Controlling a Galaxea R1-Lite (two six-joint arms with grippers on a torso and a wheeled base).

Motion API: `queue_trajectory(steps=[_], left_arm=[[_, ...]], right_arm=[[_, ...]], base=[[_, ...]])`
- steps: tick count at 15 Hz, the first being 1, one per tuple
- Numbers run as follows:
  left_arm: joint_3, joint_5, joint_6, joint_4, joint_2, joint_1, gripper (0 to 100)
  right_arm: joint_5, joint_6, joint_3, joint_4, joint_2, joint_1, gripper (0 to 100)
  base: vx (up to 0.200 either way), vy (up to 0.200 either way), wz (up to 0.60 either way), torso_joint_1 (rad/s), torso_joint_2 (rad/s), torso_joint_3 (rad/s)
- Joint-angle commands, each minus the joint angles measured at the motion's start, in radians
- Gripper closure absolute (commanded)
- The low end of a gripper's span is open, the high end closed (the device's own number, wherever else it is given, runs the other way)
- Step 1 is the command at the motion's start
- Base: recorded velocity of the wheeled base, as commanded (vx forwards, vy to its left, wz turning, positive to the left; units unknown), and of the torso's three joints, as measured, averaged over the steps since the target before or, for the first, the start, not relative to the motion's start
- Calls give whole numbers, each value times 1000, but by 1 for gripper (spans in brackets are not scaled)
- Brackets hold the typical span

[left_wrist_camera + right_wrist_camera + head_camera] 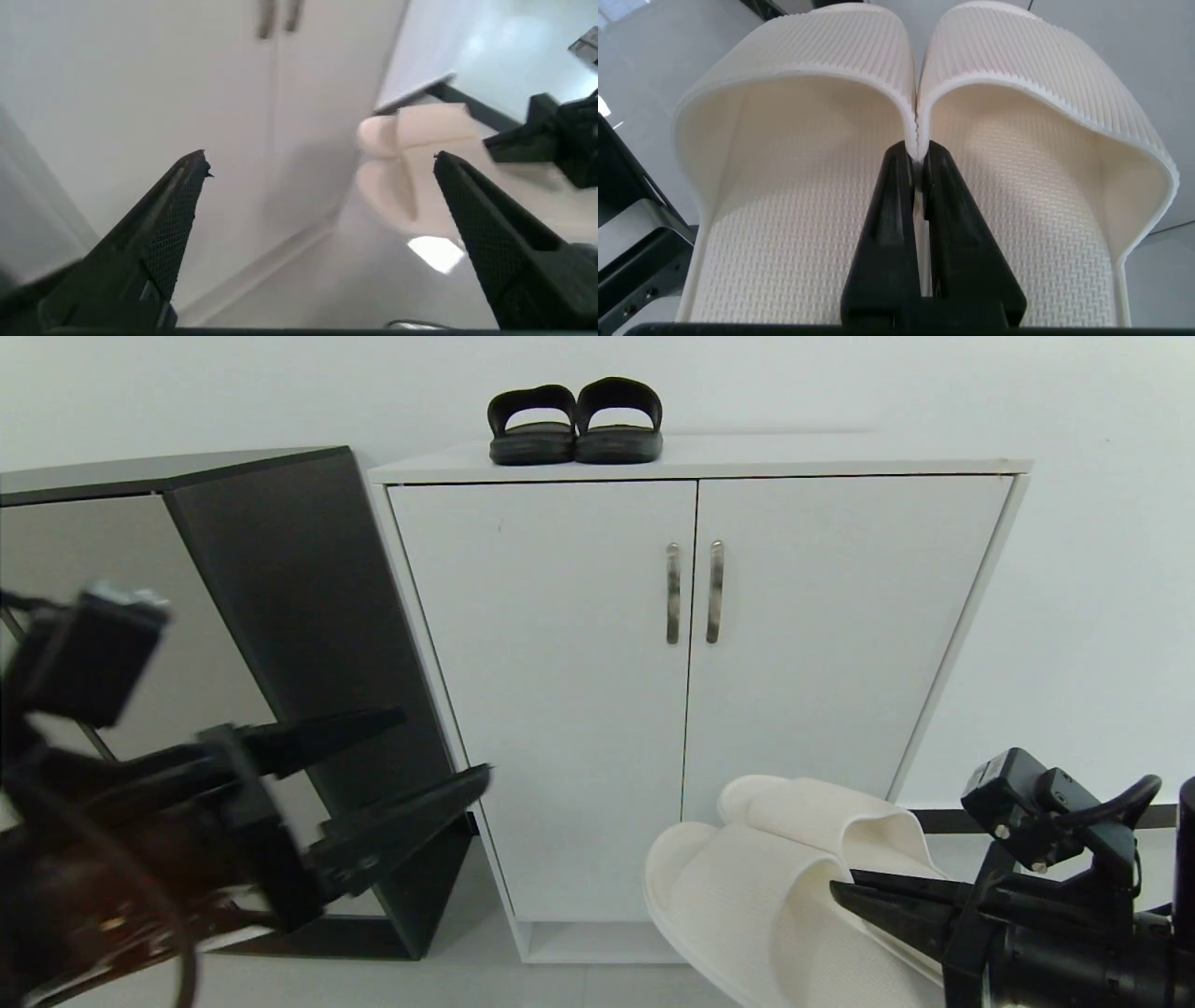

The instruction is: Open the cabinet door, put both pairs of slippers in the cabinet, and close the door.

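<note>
Head view: the left gripper hangs with fingers spread, the closed white cabinet ahead of it and black slippers on the cabinet top above. Right of it, the right gripper pinches the white slippers by their touching inner edges.

2 cabinet doors shut, blk slippers atop

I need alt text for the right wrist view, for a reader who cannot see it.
The right gripper is shut on a pair of white slippers, pinching both together where their inner edges meet. Pale floor shows beyond them.
</note>
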Motion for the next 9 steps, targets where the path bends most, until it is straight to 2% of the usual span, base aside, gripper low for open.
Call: queue_trajectory(steps=[1,2,4,5,7,9], left_arm=[[-211,65,-29,-32,260,-201,0],[-272,62,-29,-29,295,-226,0],[-393,50,-30,-28,378,-235,0],[-452,15,-30,-9,421,-234,0],[-557,-82,-33,101,469,-234,0],[-674,-162,-101,135,535,-228,0]], right_arm=[[-3,0,3,0,-9,-1,100],[-2,0,3,0,-12,-4,100],[0,0,2,0,-11,-6,100],[0,0,2,0,-9,-6,100],[3,0,2,0,-6,-7,100],[3,-1,2,0,-5,-6,100]], base=[[0,0,0,0,0,0],[0,0,0,0,0,0],[0,0,0,0,0,0],[0,0,0,0,0,0],[0,0,0,0,0,0],[0,0,0,0,0,0]])
